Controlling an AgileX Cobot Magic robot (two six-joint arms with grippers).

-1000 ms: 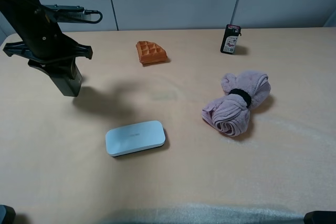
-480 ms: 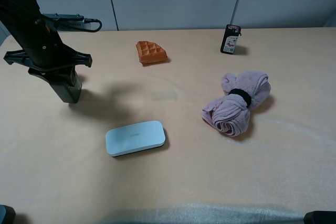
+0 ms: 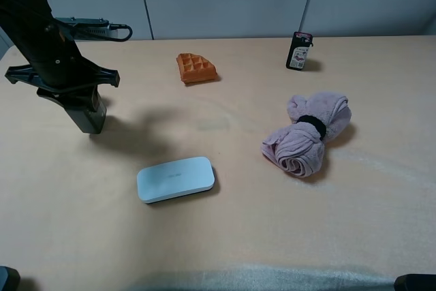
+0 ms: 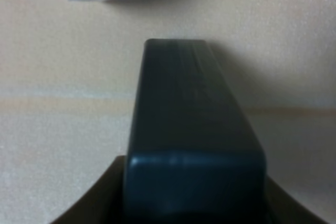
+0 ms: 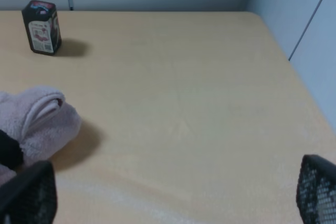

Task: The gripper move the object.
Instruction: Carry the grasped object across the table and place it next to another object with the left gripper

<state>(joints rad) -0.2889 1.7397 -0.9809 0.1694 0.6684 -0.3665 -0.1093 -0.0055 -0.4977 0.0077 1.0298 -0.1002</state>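
Note:
The object (image 3: 86,110), a dark green-black flat-sided box, hangs tilted at the table's left side with its lower end close to the tabletop. My left gripper (image 3: 70,88) is shut on its upper part. In the left wrist view the box (image 4: 191,129) fills the middle of the picture. My right gripper (image 5: 173,198) is open and holds nothing. Its two mesh-patterned fingertips (image 5: 317,188) show only at the lower corners of the right wrist view.
A pale blue-white case (image 3: 176,178) lies right of and nearer than the held box. An orange waffle (image 3: 196,68) sits at the back. A small black box with a whitish label (image 3: 298,50) stands back right. A rolled pink towel (image 3: 308,134) lies right of centre.
The left arm has carried the box a little to the left and lower over the first half second. Since then it has held still. Nothing else moved.

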